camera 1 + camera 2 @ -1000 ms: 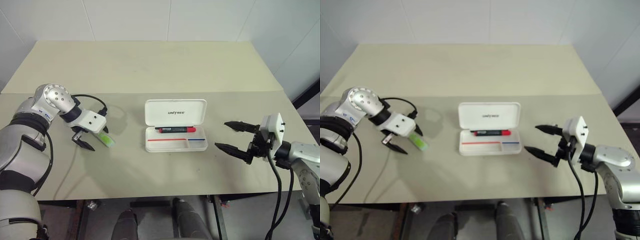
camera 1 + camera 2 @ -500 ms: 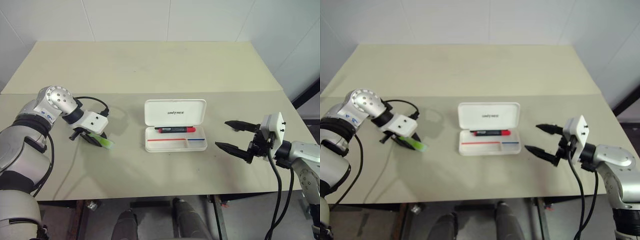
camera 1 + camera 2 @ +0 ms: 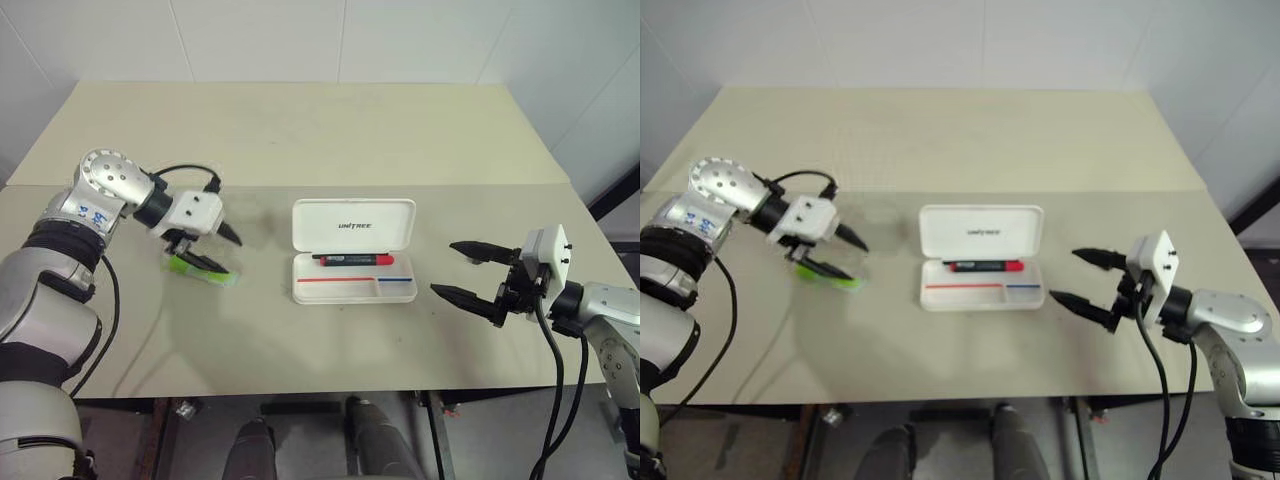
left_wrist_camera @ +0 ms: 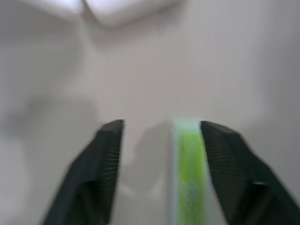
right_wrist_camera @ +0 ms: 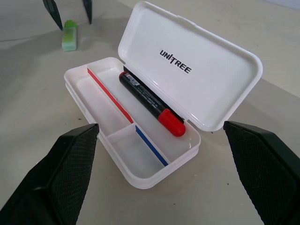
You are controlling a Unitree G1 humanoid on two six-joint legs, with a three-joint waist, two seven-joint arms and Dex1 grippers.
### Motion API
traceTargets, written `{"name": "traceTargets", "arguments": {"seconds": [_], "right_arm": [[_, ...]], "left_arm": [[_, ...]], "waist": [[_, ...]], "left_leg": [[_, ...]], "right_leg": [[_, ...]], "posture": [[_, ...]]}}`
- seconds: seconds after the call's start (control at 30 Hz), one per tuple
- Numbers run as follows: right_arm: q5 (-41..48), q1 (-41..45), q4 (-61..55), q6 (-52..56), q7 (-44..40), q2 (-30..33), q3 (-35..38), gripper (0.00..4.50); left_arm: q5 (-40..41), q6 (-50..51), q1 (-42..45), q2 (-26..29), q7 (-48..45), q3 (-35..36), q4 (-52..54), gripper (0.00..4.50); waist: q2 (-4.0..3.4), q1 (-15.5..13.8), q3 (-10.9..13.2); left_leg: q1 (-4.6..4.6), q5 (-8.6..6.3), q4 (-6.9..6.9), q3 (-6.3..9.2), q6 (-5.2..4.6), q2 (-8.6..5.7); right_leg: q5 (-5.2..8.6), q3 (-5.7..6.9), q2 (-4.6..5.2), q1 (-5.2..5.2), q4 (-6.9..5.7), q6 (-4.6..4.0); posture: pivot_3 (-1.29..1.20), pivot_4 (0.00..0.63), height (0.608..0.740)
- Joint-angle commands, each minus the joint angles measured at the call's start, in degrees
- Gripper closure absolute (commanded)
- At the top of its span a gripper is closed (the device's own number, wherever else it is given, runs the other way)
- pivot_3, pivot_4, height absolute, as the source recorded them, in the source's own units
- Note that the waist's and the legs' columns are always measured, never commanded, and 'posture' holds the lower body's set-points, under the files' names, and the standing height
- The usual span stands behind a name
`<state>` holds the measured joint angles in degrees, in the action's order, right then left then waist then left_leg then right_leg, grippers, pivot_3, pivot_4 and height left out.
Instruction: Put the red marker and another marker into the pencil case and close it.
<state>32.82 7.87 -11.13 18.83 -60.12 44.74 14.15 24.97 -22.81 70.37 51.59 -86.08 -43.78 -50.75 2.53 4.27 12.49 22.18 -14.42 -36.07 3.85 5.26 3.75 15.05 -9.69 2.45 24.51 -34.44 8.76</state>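
**A:** Step check, please. Where do we stand?

**B:** Half done, I'd say. The red marker (image 3: 355, 258) lies in the long back compartment of the case (image 3: 353, 215), whose lid stands open. The green marker (image 3: 205, 273) lies on the table (image 3: 300, 140), well left of the case.

**A:** So the green one is the job in hand. Has the left gripper (image 3: 233, 256) got it?

**B:** Not that I can see. It sits low over the marker with its fingers parted. From the wrist, the marker lies between them, close against one finger (image 4: 229, 159), with a clear gap to the other. That looks like a straddle, not a grip.

**A:** And the right gripper (image 3: 443, 268)?

**B:** It is spread wide and empty, hovering just right of the case and pointing at it.

**A:** Next move, then?

**B:** The left fingers need to close squarely across the marker. It sits off-centre between them, so one finger may nudge it sideways before the other meets it. Then comes a lift, a carry to the right, and a drop into a free front compartment. After that the lid has to swing down, and the right gripper looks well placed for that.
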Motion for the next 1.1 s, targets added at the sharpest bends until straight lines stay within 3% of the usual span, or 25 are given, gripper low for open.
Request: {"name": "traceTargets", "arguments": {"seconds": [0.03, 0.07, 0.1, 0.23, 0.37, 0.47, 0.67, 1.1], "right_arm": [[0.92, -0.64, -1.61, -0.5, -0.1, 0.84, 2.69, 0.0], [0.95, -0.61, -1.69, -0.43, 0.01, 0.76, 2.63, 0.0], [0.97, -0.61, -1.77, -0.38, 0.05, 0.7, 2.52, 0.0], [0.83, -0.4, -1.53, -0.46, -0.09, 0.61, 2.1, 0.0], [0.82, 0.06, -1.25, -0.44, -0.28, 0.68, 1.86, 0.0], [0.96, 0.13, -1.39, -0.23, -0.35, 0.79, 1.93, 0.0], [1.05, -0.34, -1.88, 0.01, -0.35, 0.79, 2.09, 0.0], [0.92, -0.02, -1.87, 0.48, 0.06, 0.63, 1.78, 0.0]], "left_arm": [[6.58, 6.6, -1.08, 3.05, -6.42, 5.03, 9.18, 1.55], [6.61, 7.2, -1.82, 3.57, -6.42, 5.58, 10.43, 1.55], [6.05, 7.37, -2.64, 4.18, -6.42, 5.76, 11.1, 1.22], [-1.91, 4.71, -4.33, 5.82, -6.42, 4.88, 7.76, 1.22], [-9.59, 2.36, -4.42, 4.43, -6.41, 7.17, 2.17, 0.07], [-16.86, 0.97, -3.95, 4.08, -5.16, 7.72, -1.9, 0.03], [-21.64, -0.93, -4.11, 2.3, -6.38, 11.43, -4.57, 0.03], [-21.28, -6.06, -6.73, 0.78, -6.42, 9.56, -6.43, 0.03]], "waist": [[-0.01, 0.0, 0.0], [-0.01, 0.1, 0.0], [-0.01, 0.29, 0.0], [-0.01, 0.57, 0.0], [0.0, 0.46, 0.0], [0.0, 0.42, 0.0], [0.01, 0.0, 0.01], [0.01, 0.28, 0.01]], "left_leg": [[0.0, 0.0, 0.01, 0.0, 0.0, 0.0], [-0.03, 0.0, 0.01, 0.0, 0.0, 0.0], [-0.07, 0.0, 0.02, -0.01, -0.01, 0.0], [-0.23, -0.01, 0.01, -0.01, -0.03, 0.0], [-0.19, -0.01, -0.12, -0.01, -0.03, 0.0], [-0.15, -0.01, -0.13, -0.01, -0.02, 0.0], [-0.05, -0.02, -0.06, 0.0, -0.02, 0.0], [-0.1, -0.02, -0.06, 0.0, -0.03, 0.0]], "right_leg": [[0.01, 0.0, 0.0, 0.01, -0.03, 0.02], [0.03, 0.0, 0.0, 0.01, -0.09, 0.05], [0.05, 0.0, 0.0, 0.01, -0.15, 0.09], [0.14, 0.0, -0.05, 0.01, -0.4, 0.01], [0.2, -0.01, -0.06, 0.0, -0.35, -0.11], [0.19, -0.01, -0.06, -0.01, -0.29, -0.12], [0.2, 0.0, -0.05, 0.03, -0.22, -0.1], [0.19, 0.0, -0.05, 0.03, -0.31, -0.08]], "posture": [[0.0, 0.15, 0.74], [0.0, 0.15, 0.74], [0.0, 0.15, 0.74], [0.0, 0.15, 0.74], [0.0, 0.15, 0.74], [0.0, 0.15, 0.74], [0.0, 0.15, 0.74], [0.0, 0.15, 0.74]]}}
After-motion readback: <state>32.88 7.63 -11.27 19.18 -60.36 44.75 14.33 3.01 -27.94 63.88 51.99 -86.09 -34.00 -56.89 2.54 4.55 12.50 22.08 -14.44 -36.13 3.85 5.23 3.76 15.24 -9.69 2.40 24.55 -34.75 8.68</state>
